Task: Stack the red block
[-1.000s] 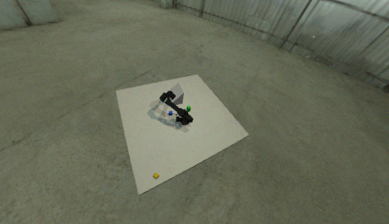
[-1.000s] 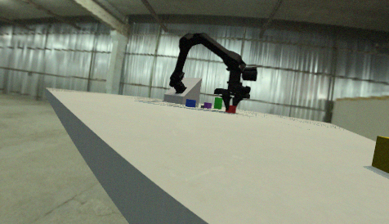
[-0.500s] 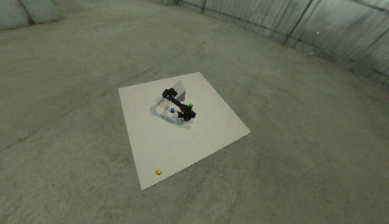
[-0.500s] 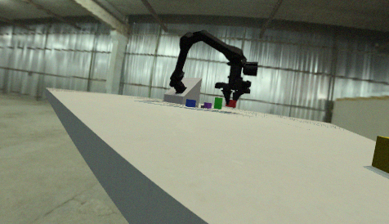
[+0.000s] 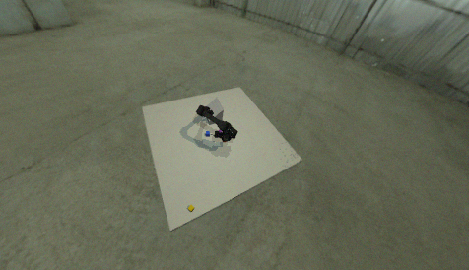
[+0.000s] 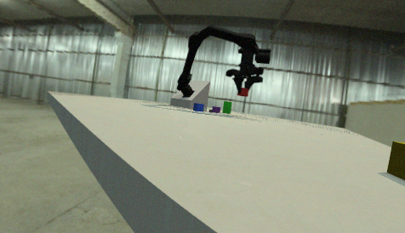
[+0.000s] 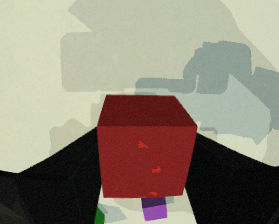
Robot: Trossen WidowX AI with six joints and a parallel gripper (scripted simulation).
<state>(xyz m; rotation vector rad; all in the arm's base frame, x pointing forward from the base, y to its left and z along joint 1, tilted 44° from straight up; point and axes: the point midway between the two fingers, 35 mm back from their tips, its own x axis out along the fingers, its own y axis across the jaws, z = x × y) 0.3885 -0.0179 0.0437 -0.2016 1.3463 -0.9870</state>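
Note:
The red block [image 6: 242, 92] [image 7: 146, 160] is held in the air between the fingers of my gripper [image 6: 243, 90] [image 7: 140, 133], which is shut on it. The green tower [image 6: 227, 107] stands upright on the white table top, lower than the held block and to its left in the exterior view. Only a corner of the green tower [image 7: 99, 216] shows at the bottom edge of the wrist view, left of the block. The red block is well above the tower and not touching it. In the top view the arm hides the tower.
A purple block [image 6: 216, 110] [image 7: 155, 211] and a blue block [image 5: 208, 133] [image 6: 198, 107] lie near the tower. A grey wedge [image 6: 201, 95] stands by the arm's base. A yellow block [image 5: 191, 208] [image 6: 396, 160] lies far off near the table's corner.

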